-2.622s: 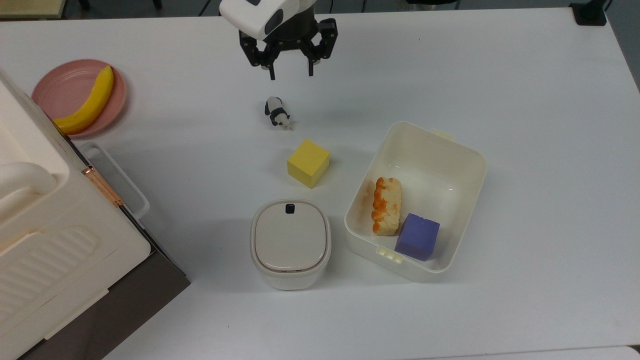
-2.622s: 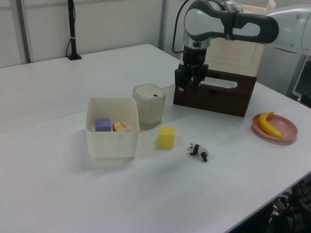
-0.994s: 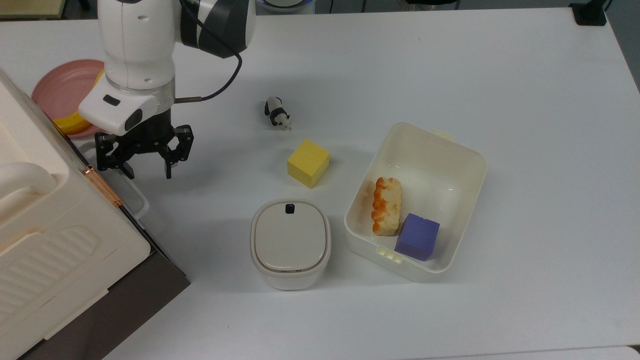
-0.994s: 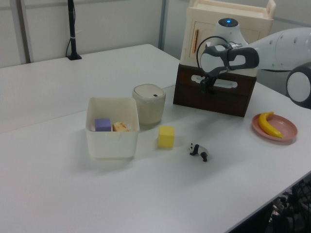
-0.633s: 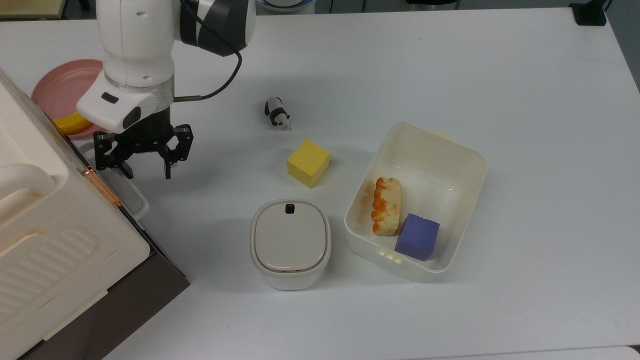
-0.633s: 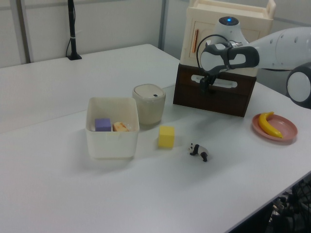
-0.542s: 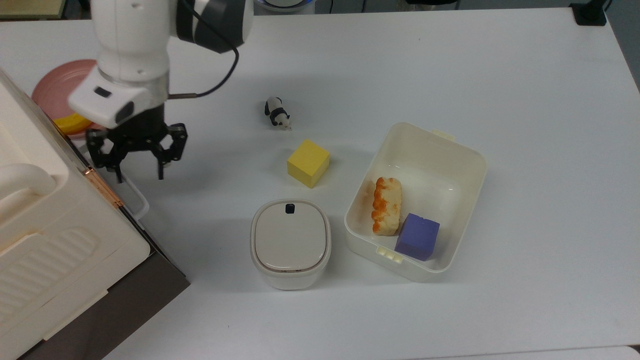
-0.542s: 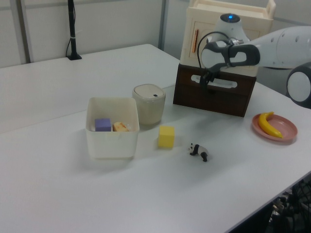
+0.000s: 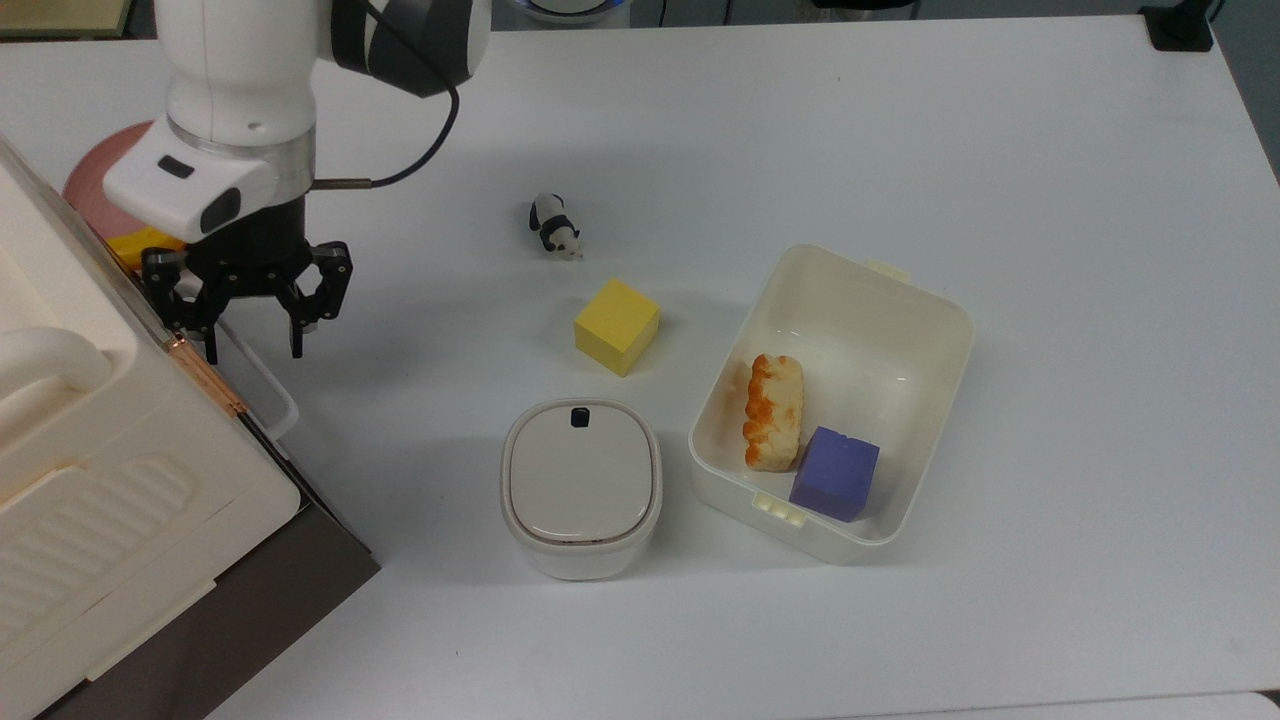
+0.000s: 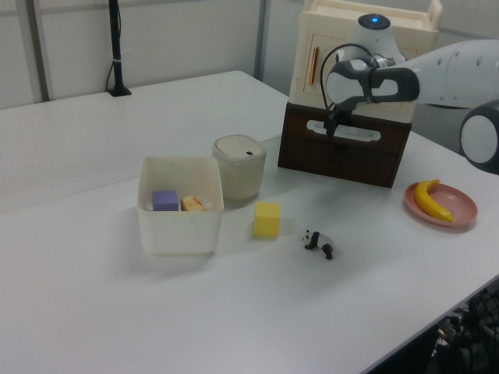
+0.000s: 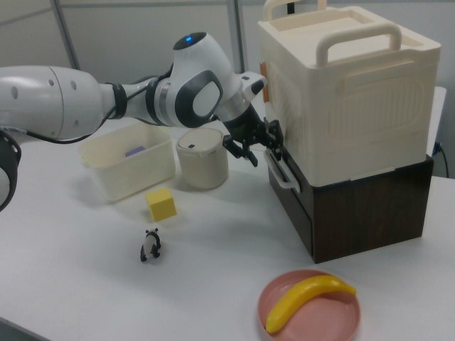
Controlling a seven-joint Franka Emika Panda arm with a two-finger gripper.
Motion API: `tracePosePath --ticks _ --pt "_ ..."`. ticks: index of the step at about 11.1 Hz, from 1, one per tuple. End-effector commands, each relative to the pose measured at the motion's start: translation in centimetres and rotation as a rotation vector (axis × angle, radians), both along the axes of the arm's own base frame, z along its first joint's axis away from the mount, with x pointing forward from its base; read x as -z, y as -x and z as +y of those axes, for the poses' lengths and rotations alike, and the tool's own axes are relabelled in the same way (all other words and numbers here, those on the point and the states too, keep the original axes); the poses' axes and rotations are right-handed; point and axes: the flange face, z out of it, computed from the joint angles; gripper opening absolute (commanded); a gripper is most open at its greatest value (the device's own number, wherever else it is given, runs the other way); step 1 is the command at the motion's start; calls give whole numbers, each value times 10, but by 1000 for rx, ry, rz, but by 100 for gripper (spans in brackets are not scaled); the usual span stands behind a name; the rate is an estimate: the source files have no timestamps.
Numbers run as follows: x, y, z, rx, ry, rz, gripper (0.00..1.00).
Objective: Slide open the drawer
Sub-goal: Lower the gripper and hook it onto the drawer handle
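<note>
**Drawer shut; pincer spread at the loop handle**

Drawer (image 11: 348, 206): dark brown box at the base of the cream cabinet (image 11: 348, 99), on the worktop (image 9: 800, 130) at the top view's left. Front panel flush with the cabinet above it, so it reads as closed. Thin white loop handle (image 9: 262, 372) stands out from the panel, running along its width.

Pincer (image 9: 250, 330): fingers spread wide, holding nothing. In the top view one fingertip sits over the handle's upper end near the cabinet edge, the other out over bare worktop. In the right view the pincer (image 11: 260, 150) hangs just in front of the handle's top end. Contact with the loop: cannot tell.

Handling, as a judgement:
- Drawer body looks rigid; it probably runs straight out along its slot. Weight unknown, contents hidden.
- The handle is the only purchase. It is slim and smooth, likely plastic, so it may flex or slip under a skewed pull.
- Best hold: fingers straddling the bar near its middle, closing across its thin section, or one finger hooked behind it.
- A grip at the loop's end could cock the drawer and bind it.
- The cabinet could drag across the worktop if the drawer sticks.

Nearby: pink plate (image 11: 313, 309) with banana (image 11: 307, 298), lidded white container (image 9: 580, 488), close to the edges of the pull path.
</note>
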Motion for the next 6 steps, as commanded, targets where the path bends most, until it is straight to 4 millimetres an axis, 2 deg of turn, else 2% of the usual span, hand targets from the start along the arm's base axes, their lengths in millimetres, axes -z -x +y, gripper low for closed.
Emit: tracePosePath --ticks 1,3,5,6 --pt "19 7 6 -43 13 51 64" --pt "26 8 8 -52 13 68 64" --pt "33 13 32 -82 -5 152 63" --pt "30 17 44 -103 -16 203 62"
